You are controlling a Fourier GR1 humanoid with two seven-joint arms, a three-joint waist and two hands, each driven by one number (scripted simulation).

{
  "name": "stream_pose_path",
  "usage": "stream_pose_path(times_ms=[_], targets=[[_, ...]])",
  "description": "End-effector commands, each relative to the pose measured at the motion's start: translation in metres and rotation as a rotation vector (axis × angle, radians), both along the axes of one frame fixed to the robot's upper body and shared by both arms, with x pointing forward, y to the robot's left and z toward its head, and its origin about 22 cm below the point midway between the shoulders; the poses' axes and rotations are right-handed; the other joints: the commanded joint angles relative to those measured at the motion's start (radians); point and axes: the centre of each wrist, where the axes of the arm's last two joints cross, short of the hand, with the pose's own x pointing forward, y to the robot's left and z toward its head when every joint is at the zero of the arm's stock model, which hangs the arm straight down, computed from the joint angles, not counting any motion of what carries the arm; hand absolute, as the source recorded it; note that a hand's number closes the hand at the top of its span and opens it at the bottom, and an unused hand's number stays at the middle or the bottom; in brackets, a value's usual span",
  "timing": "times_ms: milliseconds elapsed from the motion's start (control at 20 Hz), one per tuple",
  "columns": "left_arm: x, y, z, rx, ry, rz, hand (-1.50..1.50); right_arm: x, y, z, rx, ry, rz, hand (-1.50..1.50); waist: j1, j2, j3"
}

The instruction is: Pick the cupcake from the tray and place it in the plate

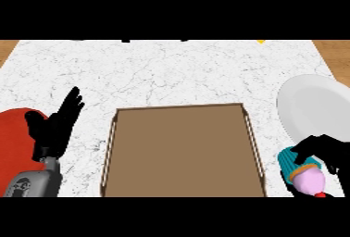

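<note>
1. Right hand [327, 150], at lower right of the head view, has its fingers curled round the cupcake [305, 174]. The cupcake has a teal wrapper, pink frosting and a red tip, and is tipped over w/ frosting pointing down toward the view's lower edge. It is off the tray [183, 152], just outside the tray's right rim, and just below the plate [315, 109].
2. Risk A: the cupcake reaches the plate on its side or frosting-first. Cause: it is already tilted in the grasp, so w/o a wrist correction it likely lands tilted and rolls.
3. Risk B: it lands on the plate's rim rather than its middle. Cause: the plate is cut off by the view's right edge, so only its left part shows; a short move ends at the near rim, and the item may slide back onto the surface [164, 74].
4. Risk C: slip in transit. Cause: the fingers appear to hold the wrapper end only; contact pts are partly hidden, so this is a judgement.
5. Left hand [56, 125] rests at the left, released, fingers straight and up, apart from the tray.
6. A red object [17, 139] lies at far left, partly behind the left hand; its type is unclear.
7. Nothing stands btw. the cupcake and the plate; the tray rail is beside the path, not across it.
</note>
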Motion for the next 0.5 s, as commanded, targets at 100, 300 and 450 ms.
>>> stream_pose_path(times_ms=[100, 300, 450], targets=[[-0.009, 0.01, -0.013, 0.008, -0.007, -0.029, 0.0, 0.006, -0.057, 0.022, 0.128, 0.003, -0.154, 1.5, 0.027, 0.007, 0.0], [0.006, -0.011, 0.016, -0.004, 0.0, -0.043, 0.0, 0.014, -0.09, 0.004, 0.177, 0.015, -0.218, 1.5, 0.028, 0.006, 0.0], [0.006, -0.004, 0.012, -0.002, -0.009, -0.036, 0.0, 0.048, -0.128, -0.003, 0.181, 0.024, -0.27, 1.5, 0.038, 0.009, 0.001]])
